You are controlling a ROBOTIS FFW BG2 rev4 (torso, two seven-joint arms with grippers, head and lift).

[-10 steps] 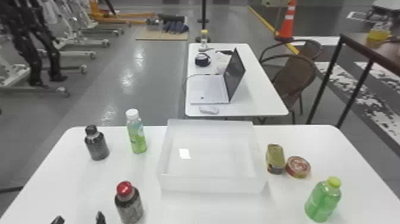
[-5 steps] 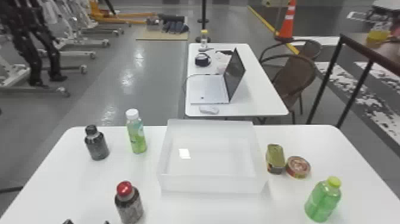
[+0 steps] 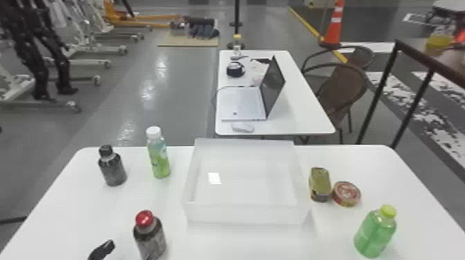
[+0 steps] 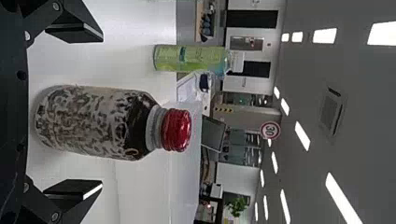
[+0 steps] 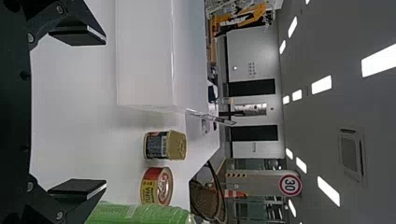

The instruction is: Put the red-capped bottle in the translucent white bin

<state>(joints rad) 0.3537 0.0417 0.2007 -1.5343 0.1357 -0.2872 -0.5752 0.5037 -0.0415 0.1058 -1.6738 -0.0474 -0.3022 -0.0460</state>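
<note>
In the head view my left gripper (image 3: 101, 250) is at the bottom edge, just left of the upright red-capped bottle (image 3: 150, 238). In the left wrist view the left gripper (image 4: 100, 111) stands open, with the bottle (image 4: 93, 122) showing between its two fingers and neither one visibly touching it. The translucent white bin (image 3: 249, 213), with nothing inside, stands to the bottle's right and farther back. My right gripper (image 5: 105, 112) is open and holds nothing; the bin's wall (image 5: 144, 56) shows beyond it in the right wrist view.
A black-capped bottle (image 3: 112, 170) and a white-capped green bottle (image 3: 159, 157) stand left of the bin. To its right are a rectangular can (image 3: 320, 185), a round can (image 3: 346, 194) and a green bottle (image 3: 375, 233) on the white table (image 3: 242, 243).
The left gripper has moved rightward in the head view, up beside the red-capped bottle. Bottle and bin have kept their places.
</note>
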